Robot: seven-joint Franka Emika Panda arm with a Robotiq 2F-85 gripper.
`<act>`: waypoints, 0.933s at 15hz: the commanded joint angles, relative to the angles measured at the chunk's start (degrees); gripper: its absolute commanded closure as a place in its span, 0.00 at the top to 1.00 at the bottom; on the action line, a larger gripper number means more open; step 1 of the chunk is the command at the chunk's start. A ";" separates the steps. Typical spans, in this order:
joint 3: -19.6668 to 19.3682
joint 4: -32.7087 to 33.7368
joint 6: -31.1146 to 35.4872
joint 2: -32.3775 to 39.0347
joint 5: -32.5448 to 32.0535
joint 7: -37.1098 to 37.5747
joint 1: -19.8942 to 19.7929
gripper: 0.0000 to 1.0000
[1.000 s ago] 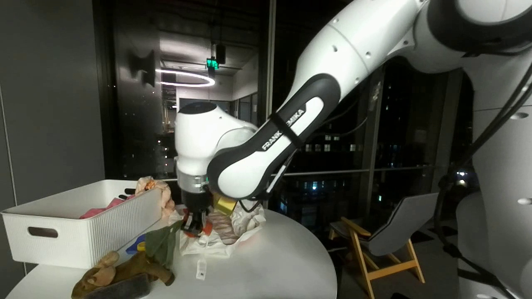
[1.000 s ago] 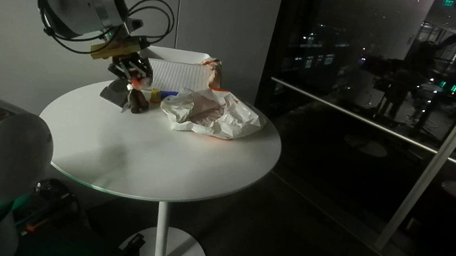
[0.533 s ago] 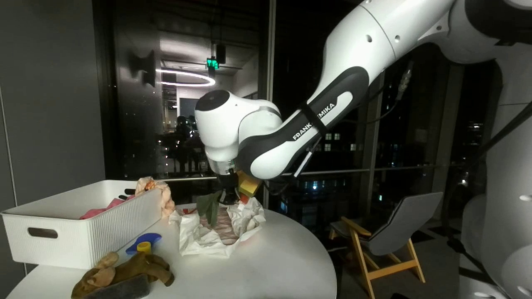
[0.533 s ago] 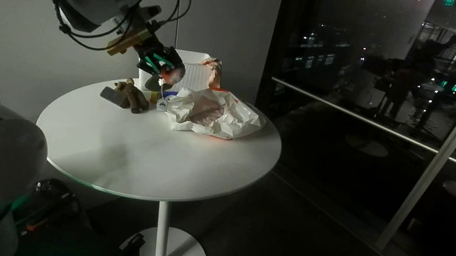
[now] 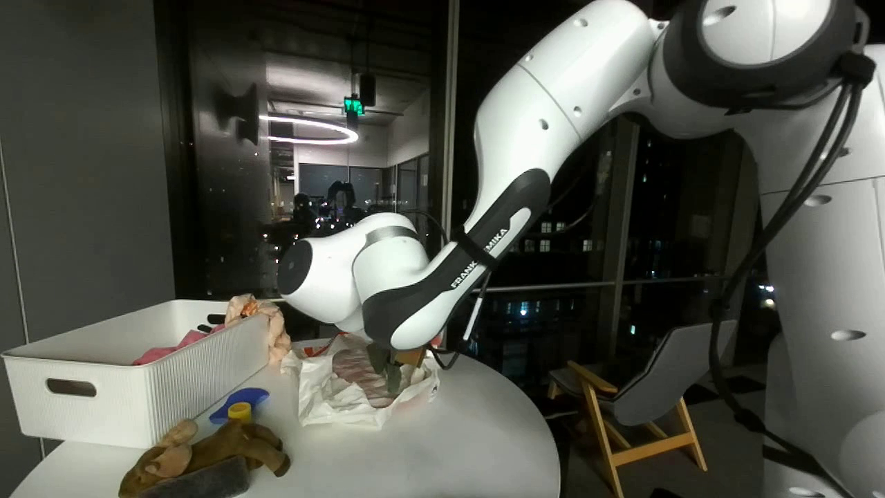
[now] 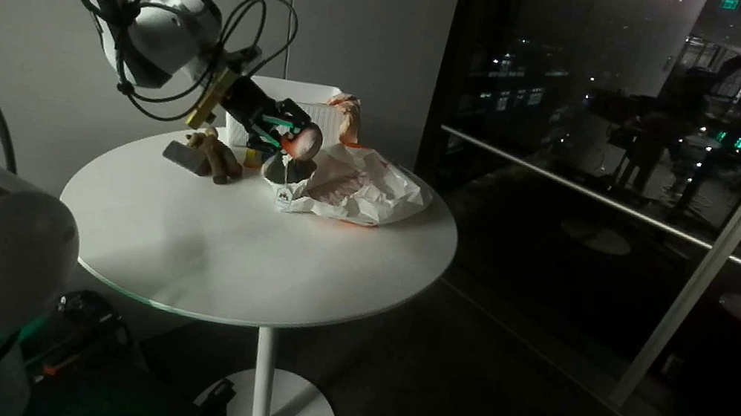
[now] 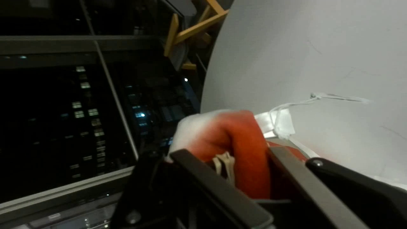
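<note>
A round white table [image 6: 243,247] stands near a grey wall [image 6: 372,20] and dark windows [image 6: 549,129], a wooden-legged chair [image 5: 664,380] well apart; over the table, the gripper [image 7: 227,151] pinches a red-and-white plush [image 7: 251,159] near crumpled white wrapping [image 6: 388,192]

A: What is behind the round white table [image 6: 242,254]?
B: A grey wall [image 6: 370,27], and beside it large windows [image 5: 553,259] with a metal rail [image 6: 570,186].
A: Is it dark outside?
B: Yes, one sees only lights of buildings [image 5: 545,245]. There are also a ring-shaped lamp [image 5: 311,141] and a green sign [image 5: 353,106].
A: And other furniture?
B: One grey chair [image 5: 667,373] with wooden frame, on the dark floor [image 5: 736,456].
</note>
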 commanded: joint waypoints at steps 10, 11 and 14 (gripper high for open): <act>-0.34 24.49 -8.07 18.78 3.89 -11.36 2.58 0.09; -0.68 26.73 -9.90 20.08 4.82 -12.05 2.88 0.10; -1.61 33.05 -13.22 23.39 6.98 -13.58 3.46 0.08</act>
